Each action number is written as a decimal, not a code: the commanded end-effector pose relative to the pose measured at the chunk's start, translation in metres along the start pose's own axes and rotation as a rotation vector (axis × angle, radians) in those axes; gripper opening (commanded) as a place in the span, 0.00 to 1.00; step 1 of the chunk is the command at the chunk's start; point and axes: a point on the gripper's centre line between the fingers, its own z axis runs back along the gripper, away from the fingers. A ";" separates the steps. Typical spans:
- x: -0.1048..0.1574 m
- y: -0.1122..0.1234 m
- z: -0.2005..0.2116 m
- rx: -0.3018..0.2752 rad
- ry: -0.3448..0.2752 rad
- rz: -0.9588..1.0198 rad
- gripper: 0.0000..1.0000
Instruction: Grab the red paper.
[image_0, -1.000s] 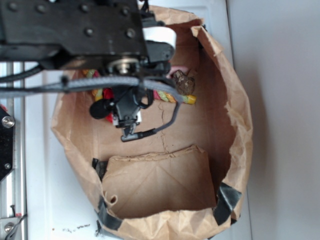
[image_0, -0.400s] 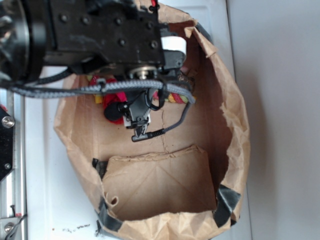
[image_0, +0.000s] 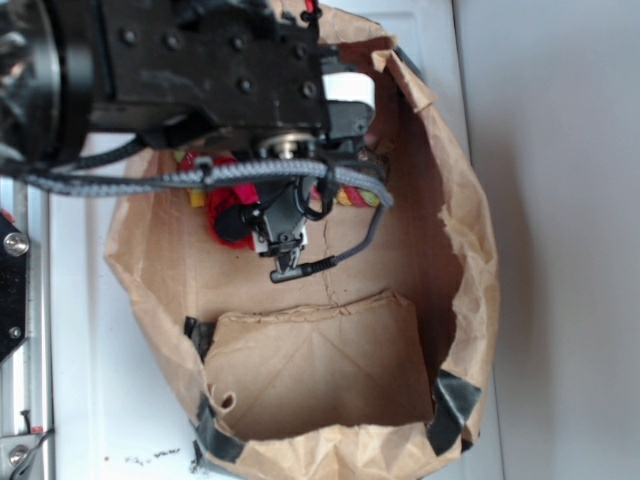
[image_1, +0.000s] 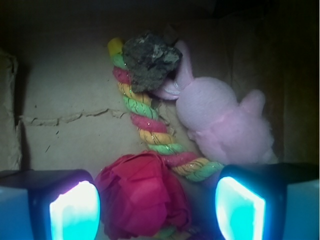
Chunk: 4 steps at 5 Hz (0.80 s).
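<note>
Paper bag (image_0: 470, 250): lying on the white bench (image_0: 90, 380), its mouth folded wide for reach.
Contents: pink toy (image_1: 220, 122); striped rope (image_1: 150, 132); dark lump (image_1: 150, 60); red paper (image_1: 142, 200), touching the rope.
Pincer (image_1: 157, 207): spread, straddling the red paper, apparently ready to close.

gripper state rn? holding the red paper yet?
Gripper: open, holding nothing. The red paper sits between the two fingers, not yet clamped.
</note>
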 end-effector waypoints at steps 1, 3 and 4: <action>-0.005 -0.006 0.002 0.022 -0.052 -0.015 1.00; -0.009 -0.013 -0.005 0.025 -0.051 -0.032 1.00; -0.011 -0.018 -0.009 0.034 -0.048 -0.038 1.00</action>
